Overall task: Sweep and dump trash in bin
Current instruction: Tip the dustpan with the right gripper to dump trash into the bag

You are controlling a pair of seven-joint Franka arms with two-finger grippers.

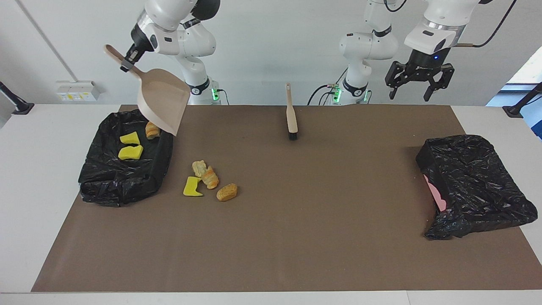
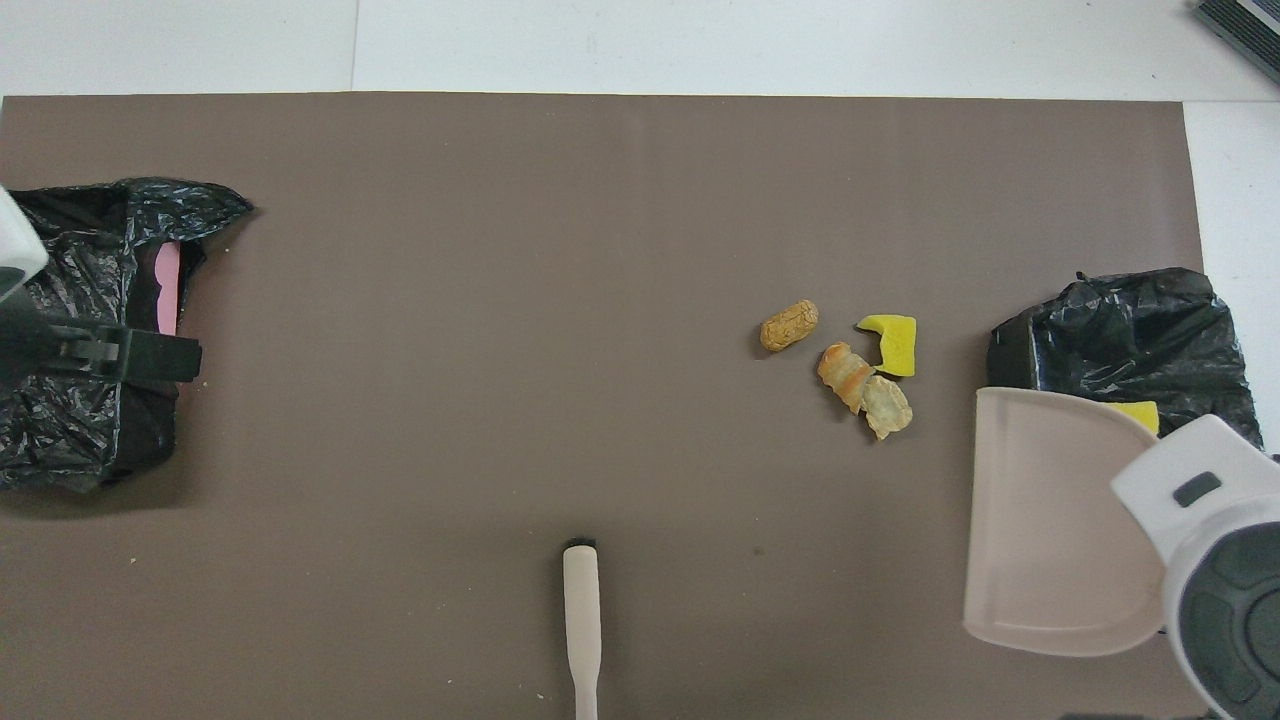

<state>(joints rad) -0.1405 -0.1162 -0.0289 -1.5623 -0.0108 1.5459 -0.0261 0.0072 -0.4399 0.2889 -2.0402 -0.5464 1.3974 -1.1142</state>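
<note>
My right gripper is shut on the handle of the beige dustpan and holds it tilted, mouth down, over the black-bagged bin at the right arm's end. In that bin lie two yellow sponge pieces and a bread chunk. On the mat beside the bin lie a yellow sponge piece and three bread chunks. The brush lies on the mat at mid-table, near the robots. My left gripper is open and empty, raised in the air.
A second black-bagged bin with a pink patch showing stands at the left arm's end. The brown mat covers most of the table. In the overhead view the dustpan hides part of the first bin.
</note>
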